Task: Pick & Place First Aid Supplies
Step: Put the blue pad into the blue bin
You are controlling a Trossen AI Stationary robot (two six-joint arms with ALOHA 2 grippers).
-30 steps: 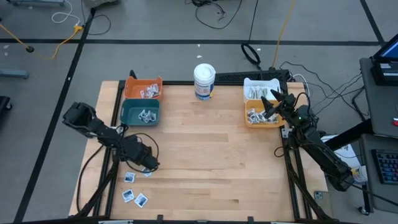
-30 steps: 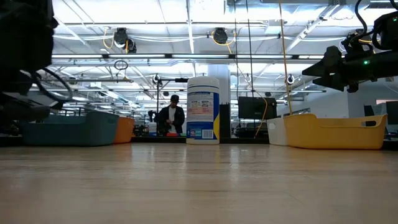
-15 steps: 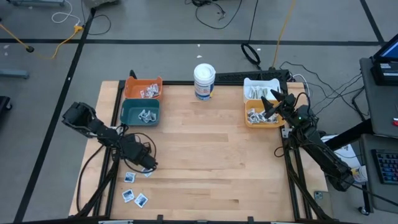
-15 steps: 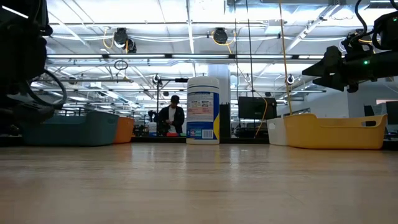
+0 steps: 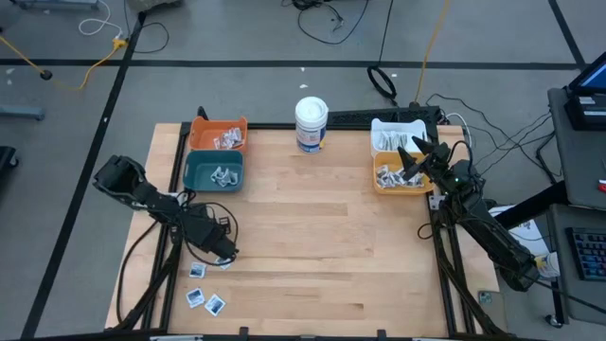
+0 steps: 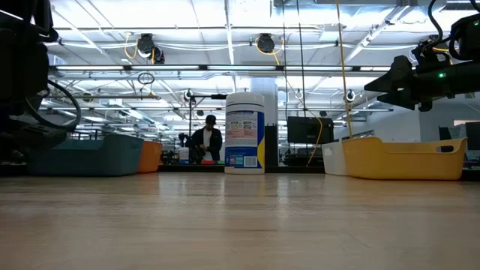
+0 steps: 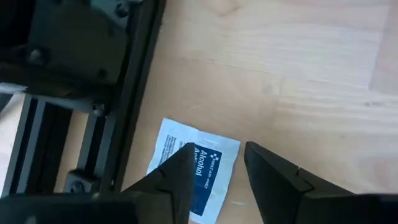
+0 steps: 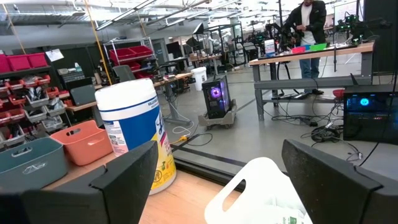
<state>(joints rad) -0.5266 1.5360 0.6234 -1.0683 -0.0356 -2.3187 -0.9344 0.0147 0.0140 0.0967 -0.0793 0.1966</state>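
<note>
My left gripper [image 7: 214, 168] hovers over the alcohol-wipe sachet [image 7: 193, 168], jaws parted, one fingertip [image 7: 183, 163] covering it, edges skewed to them. Right gripper [image 5: 409, 156] open over yellow bin [image 5: 401, 182].

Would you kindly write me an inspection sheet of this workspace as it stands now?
Surface: wooden table, bare in the middle.
Job's things: packets in the orange bin, teal bin, yellow bin and white bin; loose sachets near the front left corner; alcohol sachet under the left pincer.
Clutter: white tub at the back edge.
Grippers: left pincer open, straddling the sachet; right pincer open above the yellow bin.
Cables: cables on the floor behind the table.
Surroundings: person at distant bench.
</note>
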